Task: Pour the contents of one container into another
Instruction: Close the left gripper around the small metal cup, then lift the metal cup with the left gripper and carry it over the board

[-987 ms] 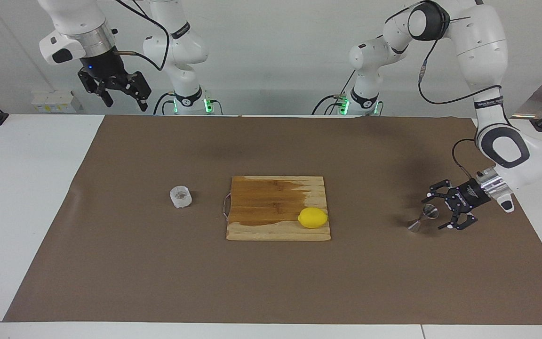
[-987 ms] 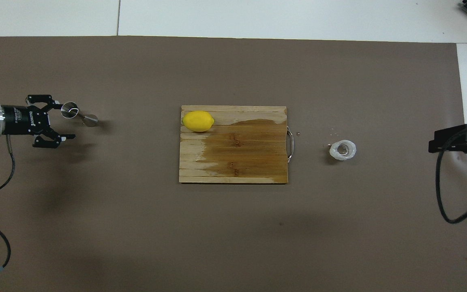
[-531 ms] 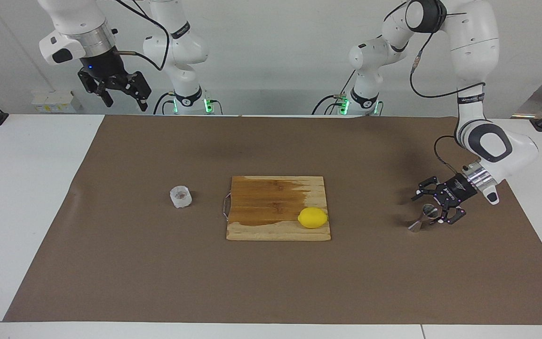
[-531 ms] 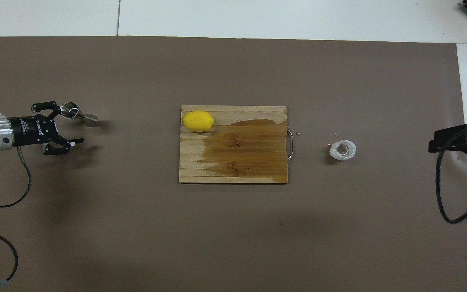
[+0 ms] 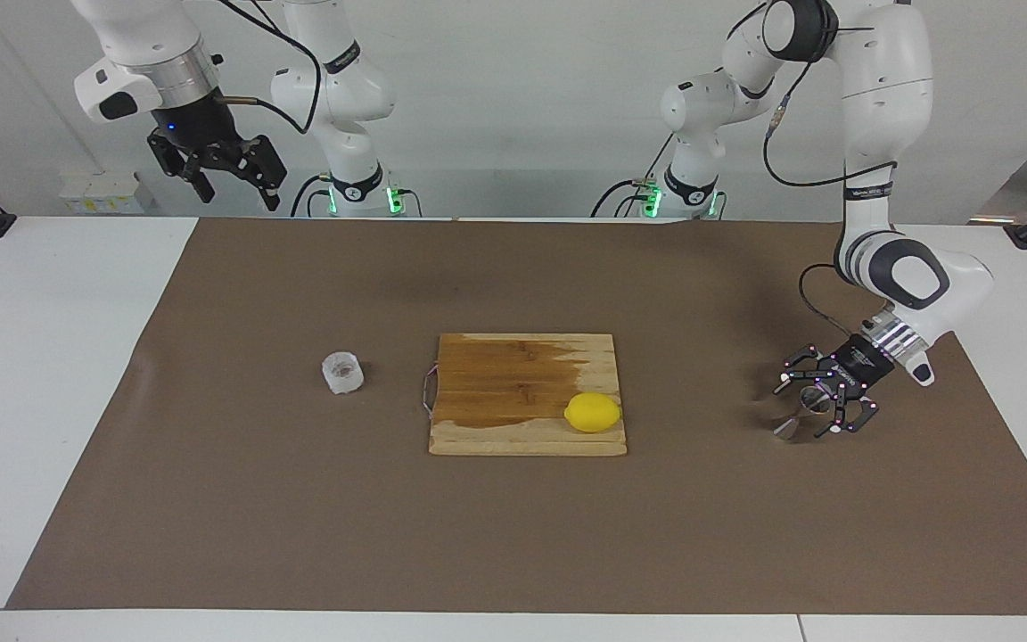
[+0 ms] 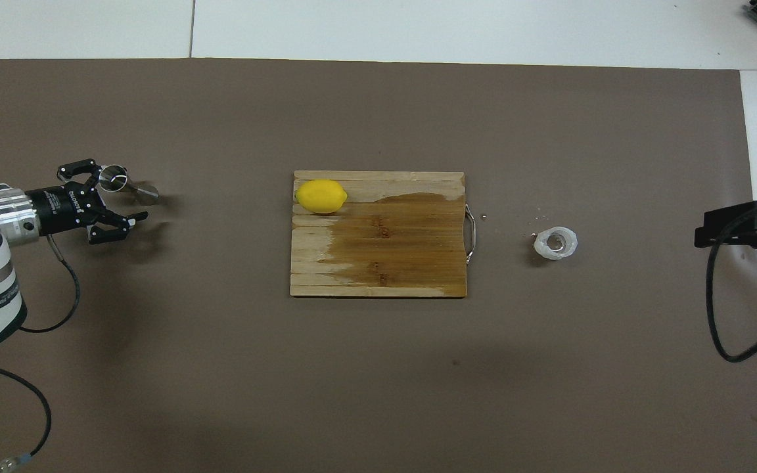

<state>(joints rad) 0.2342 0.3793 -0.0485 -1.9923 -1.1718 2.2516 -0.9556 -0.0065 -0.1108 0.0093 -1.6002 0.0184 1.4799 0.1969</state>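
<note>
Right gripper (image 5: pixel 230 183) waits open, up near its base. The little frosted translucent cup (image 5: pixel 342 373) sits upright toward that arm's end, beside the wooden cutting board (image 5: pixel 513 419). Left gripper (image 5: pixel 812 399) is spread open around the shiny steel hourglass jigger (image 5: pixel 801 414), which stands upright. I'd centre on its waist before closing, or it'll skid.
</note>
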